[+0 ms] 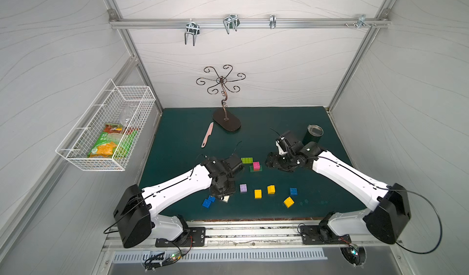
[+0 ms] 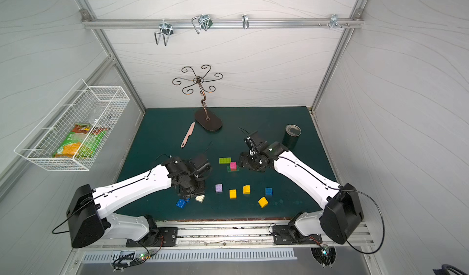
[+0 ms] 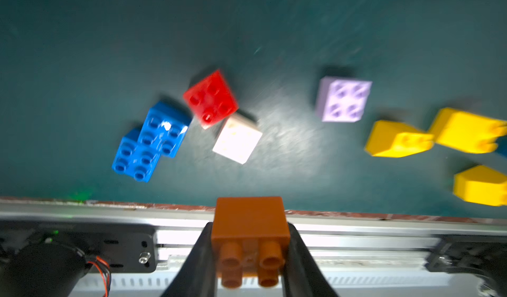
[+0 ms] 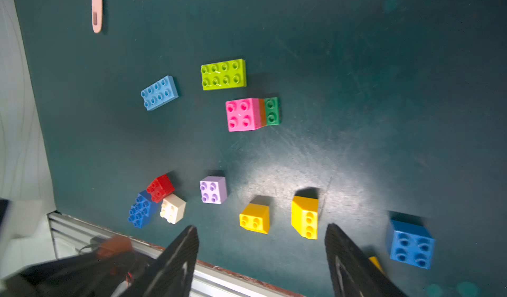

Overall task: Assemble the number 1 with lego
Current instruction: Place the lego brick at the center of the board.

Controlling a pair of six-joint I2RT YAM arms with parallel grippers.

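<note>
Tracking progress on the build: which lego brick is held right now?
The orange brick, pinched between the fingers of the left gripper, studs toward the wrist camera; the rest lie loose or stacked on the green mat.

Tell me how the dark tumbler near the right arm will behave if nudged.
The dark tumbler stands upright and taller than wide, so a high nudge would probably tip it. Its round body would likely roll once down. It looks rigid.
</note>
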